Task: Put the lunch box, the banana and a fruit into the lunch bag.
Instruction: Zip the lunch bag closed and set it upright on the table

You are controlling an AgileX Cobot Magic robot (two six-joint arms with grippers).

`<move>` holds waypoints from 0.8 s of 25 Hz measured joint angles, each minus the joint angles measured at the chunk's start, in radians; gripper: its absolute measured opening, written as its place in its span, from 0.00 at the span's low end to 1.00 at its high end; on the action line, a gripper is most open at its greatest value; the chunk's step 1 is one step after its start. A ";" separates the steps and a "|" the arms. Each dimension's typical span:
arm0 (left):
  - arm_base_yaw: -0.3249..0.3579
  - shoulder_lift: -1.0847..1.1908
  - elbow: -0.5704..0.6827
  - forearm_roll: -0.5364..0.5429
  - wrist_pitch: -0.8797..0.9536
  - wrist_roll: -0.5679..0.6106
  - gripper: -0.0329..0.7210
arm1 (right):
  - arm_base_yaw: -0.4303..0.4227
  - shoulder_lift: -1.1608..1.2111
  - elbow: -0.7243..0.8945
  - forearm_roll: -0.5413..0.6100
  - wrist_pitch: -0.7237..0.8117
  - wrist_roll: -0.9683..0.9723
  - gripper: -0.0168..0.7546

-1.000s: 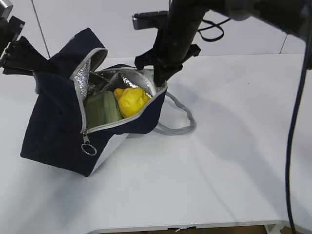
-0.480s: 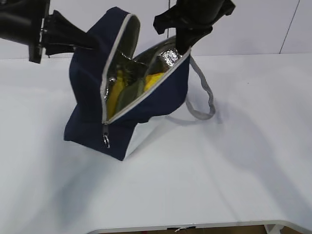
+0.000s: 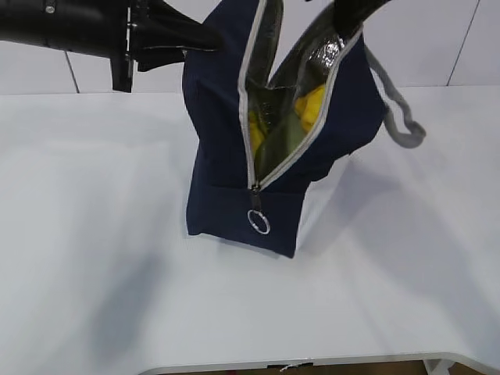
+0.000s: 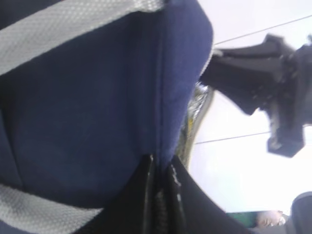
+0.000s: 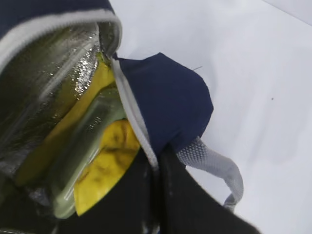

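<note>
The navy lunch bag stands upright on the table, its top hauled up and its zipper mouth gaping. My left gripper is shut on the bag's upper left fabric; its wrist view shows the jaws pinching a navy fold. My right gripper is shut on the grey-trimmed right rim and is cut off at the top of the exterior view. Inside, the pale green lunch box stands on edge. The long banana lies behind it. The round yellow fruit sits by my right fingers.
A ring zipper pull hangs at the bottom of the zipper, facing the camera. A grey webbing handle dangles off the bag's right side. The white table spreads all around the bag, with a wall close behind.
Both grippers have risen and carried the bag's top up and to the right. The bag went from slumped on its side to standing upright, and the contents slid deeper.
</note>
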 joint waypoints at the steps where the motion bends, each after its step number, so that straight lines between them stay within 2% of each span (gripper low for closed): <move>1: 0.000 0.004 0.000 0.010 -0.015 0.000 0.04 | 0.000 0.008 0.005 0.000 0.000 0.000 0.05; 5: -0.001 0.050 0.000 0.096 -0.048 -0.017 0.04 | 0.000 0.091 0.009 0.064 0.000 0.002 0.05; 8: 0.001 0.094 0.000 0.115 -0.051 -0.035 0.04 | 0.000 0.139 0.009 0.099 -0.020 0.002 0.05; 13: 0.001 0.110 0.000 0.122 -0.043 -0.041 0.04 | 0.000 0.147 0.005 0.073 -0.026 0.002 0.05; 20: -0.005 0.113 0.000 0.003 -0.016 -0.043 0.04 | 0.000 0.119 0.005 -0.020 -0.022 0.002 0.05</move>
